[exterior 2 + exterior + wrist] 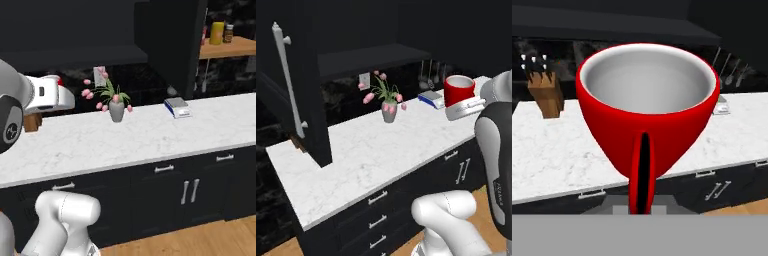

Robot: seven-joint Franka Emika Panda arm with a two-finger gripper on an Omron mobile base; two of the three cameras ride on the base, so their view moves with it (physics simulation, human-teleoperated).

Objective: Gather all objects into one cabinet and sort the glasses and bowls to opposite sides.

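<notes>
A: Where is the cup (647, 110)?

B: In the gripper (641, 210). The hand view has it head-on: red outside, pale inside, its handle running down to the bottom edge where the gripper is clenched on it. The fingertips themselves show on either side of the handle.

A: And in the left base view?

B: There the cup (459, 89) is upright above the right part of the counter (381, 150), sitting atop the white hand, well clear of the marble. The cabinet (316, 90) is to the left, its door (286, 85) swung open toward the camera, silver bar handle showing, a dark shelf (373, 57) behind.

A: Anything the right base view adds?

B: A wooden shelf (230, 47) at far right with a yellow jar on it. Of the cup it gives just a red sliver beside the white hand at left. It also shows a knife block (32, 121) at the far left of the counter, which the hand view shows too.

A: Shared things?

B: The vase (389, 112) of pink tulips mid-counter, and a small scale (432, 98) to its right.
</notes>
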